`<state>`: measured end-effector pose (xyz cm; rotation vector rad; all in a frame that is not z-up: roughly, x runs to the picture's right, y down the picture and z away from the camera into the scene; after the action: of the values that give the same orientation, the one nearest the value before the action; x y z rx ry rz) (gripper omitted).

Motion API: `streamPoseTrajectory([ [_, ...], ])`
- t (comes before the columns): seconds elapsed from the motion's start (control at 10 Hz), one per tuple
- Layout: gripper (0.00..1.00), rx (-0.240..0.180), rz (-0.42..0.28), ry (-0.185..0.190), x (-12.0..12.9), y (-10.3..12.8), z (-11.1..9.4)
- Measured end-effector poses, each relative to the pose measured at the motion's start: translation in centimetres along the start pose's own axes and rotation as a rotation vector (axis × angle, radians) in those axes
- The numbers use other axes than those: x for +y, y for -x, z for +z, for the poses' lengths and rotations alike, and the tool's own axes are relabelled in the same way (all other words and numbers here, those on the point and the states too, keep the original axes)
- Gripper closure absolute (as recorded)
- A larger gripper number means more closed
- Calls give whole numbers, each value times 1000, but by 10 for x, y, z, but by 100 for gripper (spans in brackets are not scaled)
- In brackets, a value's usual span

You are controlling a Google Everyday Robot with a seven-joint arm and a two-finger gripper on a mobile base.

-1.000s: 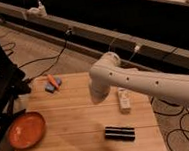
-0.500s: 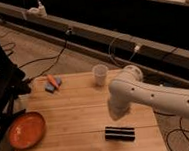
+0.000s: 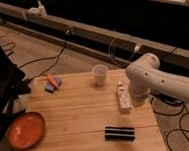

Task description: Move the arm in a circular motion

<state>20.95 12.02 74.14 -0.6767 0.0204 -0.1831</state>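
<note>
The arm (image 3: pixel 161 81) is large, glossy and white, with dark screw holes. It reaches in from the right edge to a bulbous joint (image 3: pixel 143 71) over the right side of the wooden table (image 3: pixel 76 109). Its lower end hangs just right of a small white bottle (image 3: pixel 123 97) lying on the table. The gripper shows in the camera view as the arm's lower end, pointing down.
A translucent cup (image 3: pixel 100 74) stands at the table's back. A black rectangular box (image 3: pixel 119 133) lies near the front edge. An orange bowl (image 3: pixel 26 130) sits front left, and a blue sponge with an orange item (image 3: pixel 52 83) back left. Cables cross the floor (image 3: pixel 46 57). Dark equipment (image 3: pixel 1 84) stands at left.
The arm has swung to the right, away from the table's middle. The cup and then the white bottle have come into view from behind it.
</note>
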Motion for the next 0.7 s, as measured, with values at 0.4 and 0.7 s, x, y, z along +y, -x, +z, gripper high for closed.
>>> streamPoseTrajectory([
  [0.4,100,32,10,-38,-88,30,-4],
  [0.7,100,-13,-77,-58,-111,97,-12],
])
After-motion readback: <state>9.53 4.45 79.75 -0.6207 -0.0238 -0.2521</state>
